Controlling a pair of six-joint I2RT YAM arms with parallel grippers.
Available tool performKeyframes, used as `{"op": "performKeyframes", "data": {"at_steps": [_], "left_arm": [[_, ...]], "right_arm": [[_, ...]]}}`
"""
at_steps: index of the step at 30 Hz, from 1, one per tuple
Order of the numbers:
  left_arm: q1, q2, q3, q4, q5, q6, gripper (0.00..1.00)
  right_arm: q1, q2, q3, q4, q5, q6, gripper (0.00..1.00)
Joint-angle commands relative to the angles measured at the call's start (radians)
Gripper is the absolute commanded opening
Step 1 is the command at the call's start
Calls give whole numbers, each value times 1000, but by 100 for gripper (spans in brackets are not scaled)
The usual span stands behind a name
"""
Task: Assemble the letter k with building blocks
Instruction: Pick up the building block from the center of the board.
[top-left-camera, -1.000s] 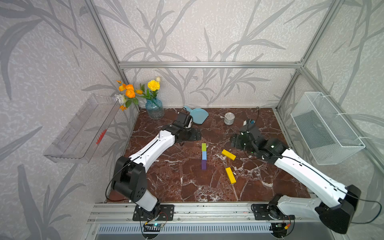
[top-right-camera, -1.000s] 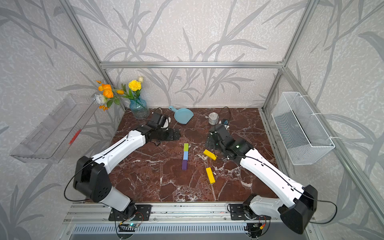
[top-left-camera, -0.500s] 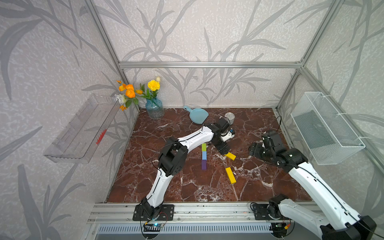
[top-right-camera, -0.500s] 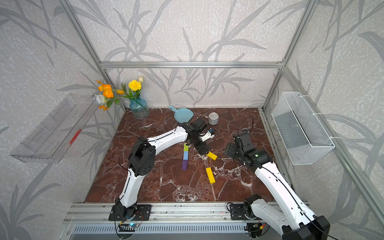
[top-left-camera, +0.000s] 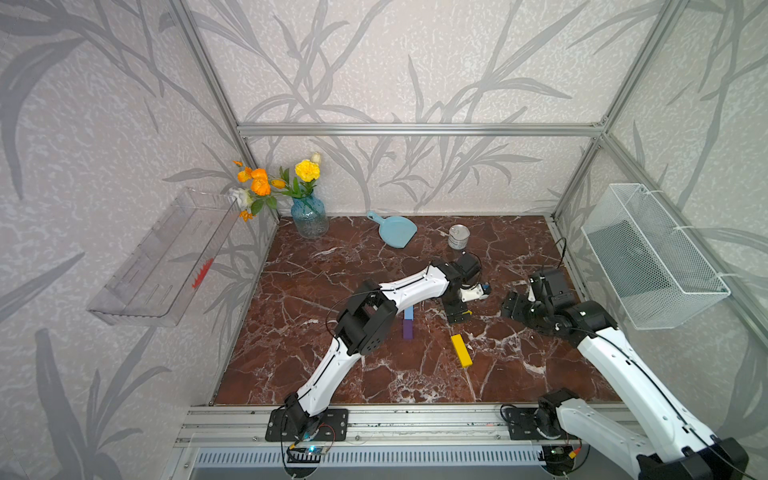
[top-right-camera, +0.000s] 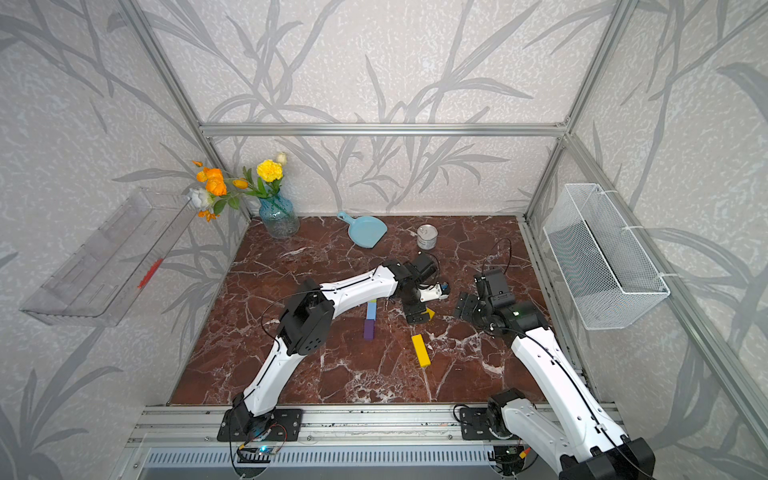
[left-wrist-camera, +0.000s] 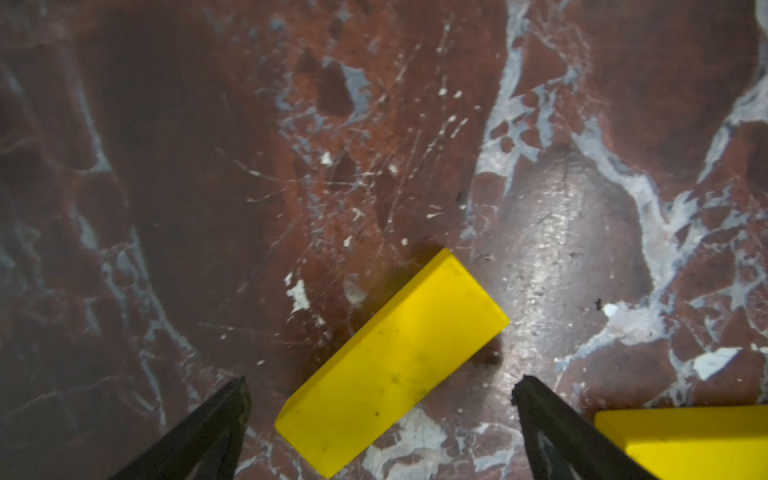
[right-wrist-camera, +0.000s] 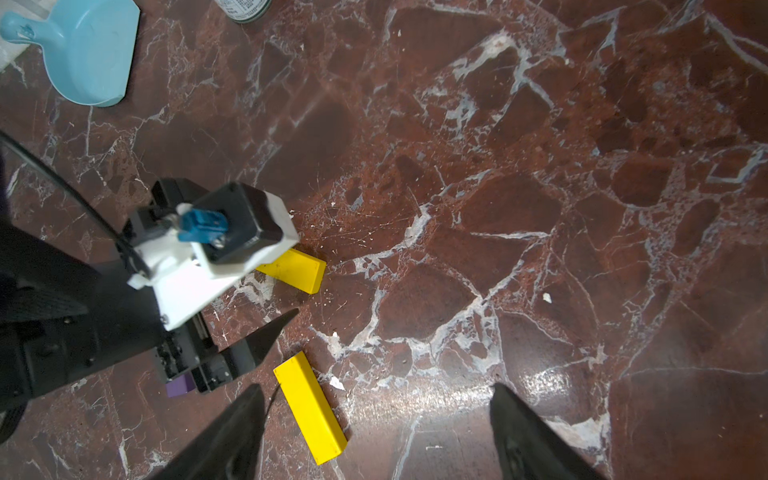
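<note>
Our left pincer (left-wrist-camera: 380, 380) hangs spread wide over the marble floor (left-wrist-camera: 166, 166), with one yellow bar (left-wrist-camera: 390, 365) lying slanted between its fingers, ungripped. The second yellow bar (left-wrist-camera: 681, 440) lies just outside one finger. Farther off, the blue block (top-left-camera: 409, 313) and purple block (top-left-camera: 408, 329) touch end to end. Our right pincer (right-wrist-camera: 376, 387) stands nearby, spread and empty.

— Where is the short lime green block (top-right-camera: 372, 300)?
— Under the white left arm (top-left-camera: 415, 286) in both top views; barely a sliver shows.
— And the longer yellow bar (top-right-camera: 430, 312) nearby?
— The black left gripper (top-left-camera: 457, 316) covers all but one corner.
— The wrist views?
— The right one cuts the silver tin can (right-wrist-camera: 245, 7) at its edge and hides most of the purple block (right-wrist-camera: 180, 385) behind that gripper. The left one crops the second yellow bar (left-wrist-camera: 685, 442).
</note>
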Motion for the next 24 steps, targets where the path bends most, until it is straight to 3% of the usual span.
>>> {"op": "performKeyframes", "data": {"at_steps": [1,9,17,20,24], "left_arm": [[-2,7,4,16,-9,50,100],[1,67,92,-48,28,43,99],[10,115,136,-109,-1,26,88],[23,125,143,-116,-30,-7,78],[29,119,128,-87,-102,-38,53]], "right_arm": [[-5,-8,-15,-8,-8,-3,84],[-5,-33,-30,-15,8,11,84],[-5,-56,-45,1,0,24,84],[-5,-64,-53,15,-13,28,84],[-5,-65,-59,20,-16,32,84]]}}
